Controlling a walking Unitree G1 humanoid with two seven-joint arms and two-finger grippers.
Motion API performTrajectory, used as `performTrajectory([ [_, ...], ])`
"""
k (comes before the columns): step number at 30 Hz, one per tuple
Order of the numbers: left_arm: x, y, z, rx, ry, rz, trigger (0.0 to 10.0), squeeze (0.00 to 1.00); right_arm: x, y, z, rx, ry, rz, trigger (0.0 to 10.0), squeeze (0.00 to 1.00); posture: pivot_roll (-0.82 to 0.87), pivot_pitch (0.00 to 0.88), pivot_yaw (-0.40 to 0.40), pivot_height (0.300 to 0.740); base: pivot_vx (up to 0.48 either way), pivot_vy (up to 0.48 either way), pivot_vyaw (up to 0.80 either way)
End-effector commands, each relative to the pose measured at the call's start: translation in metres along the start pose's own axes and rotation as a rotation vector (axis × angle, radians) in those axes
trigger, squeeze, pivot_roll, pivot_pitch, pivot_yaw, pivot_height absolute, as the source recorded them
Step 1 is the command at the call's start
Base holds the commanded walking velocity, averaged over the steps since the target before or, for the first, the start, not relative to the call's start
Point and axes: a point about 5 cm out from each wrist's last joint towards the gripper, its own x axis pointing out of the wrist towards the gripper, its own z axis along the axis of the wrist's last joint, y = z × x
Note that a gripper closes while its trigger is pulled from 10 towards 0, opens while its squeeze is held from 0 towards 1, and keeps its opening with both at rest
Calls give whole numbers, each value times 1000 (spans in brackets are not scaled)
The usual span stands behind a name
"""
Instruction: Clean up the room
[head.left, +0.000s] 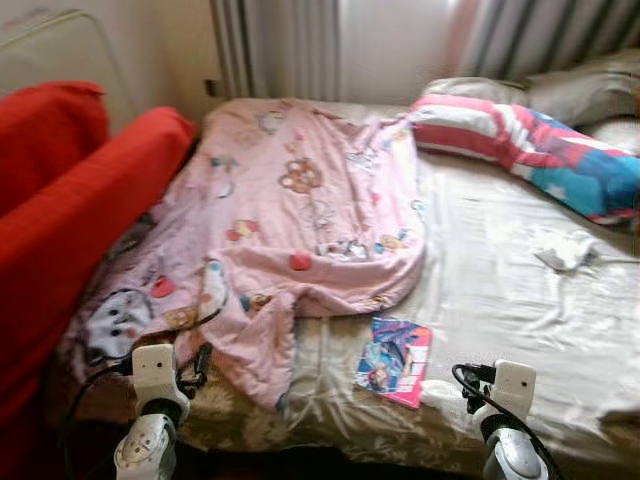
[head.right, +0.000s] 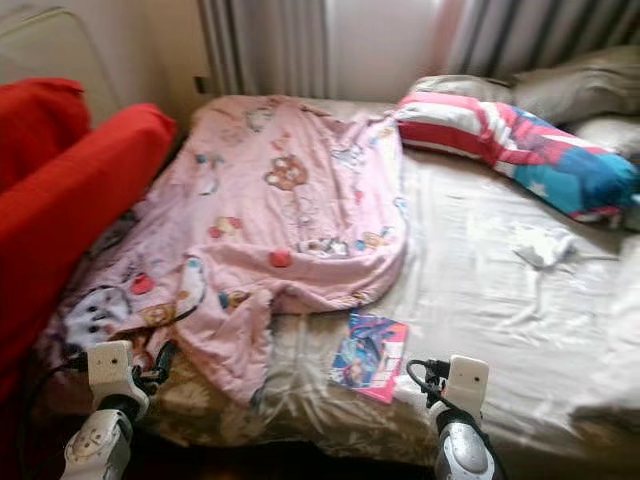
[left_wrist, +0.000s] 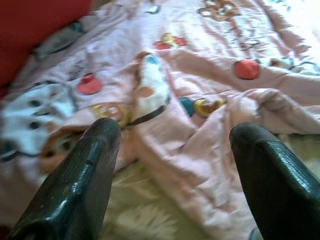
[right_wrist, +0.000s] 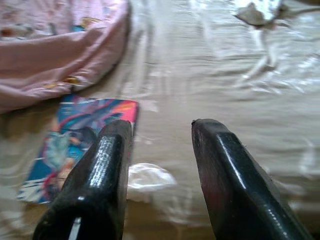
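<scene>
Bedding is what I face: a pink cartoon-print blanket lies rumpled across the bed, spreading from about 12 o'clock down to 7 o'clock in my head view, its near corner hanging over the mattress edge. At 9 o'clock a red sofa stands just beside the bed, touching the blanket's side. A colourful book lies flat on the beige sheet at about 5 o'clock, just below the blanket's hem. A striped red, white and blue pillow rests at 2 o'clock near the head of the bed, with grey pillows behind it, and a small crumpled white cloth sits on the sheet at 3 o'clock. Grey curtains hang at 12 o'clock. My left gripper hovers over the blanket's near corner, fingers spread wide with nothing between them. My right gripper hovers over the sheet just beside the book, fingers parted and empty, a scrap of clear plastic lying below them
</scene>
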Motion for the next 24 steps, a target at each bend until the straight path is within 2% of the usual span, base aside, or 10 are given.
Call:
performTrajectory([
  [1,-2,2,-2,4,11,9,10000,0,0,2,0,4,-4,6,10000,0,-7,56,19,740,0,0,0],
  [14,-4,2,-2,-9,1,11,10000,0,3,5,6,-19,-25,20,10000,0,-7,40,7,740,0,0,0],
  [24,-5,2,-2,-10,-2,9,10000,0,4,7,6,-26,-14,21,10000,0,-3,48,6,686,0,0,0],
])
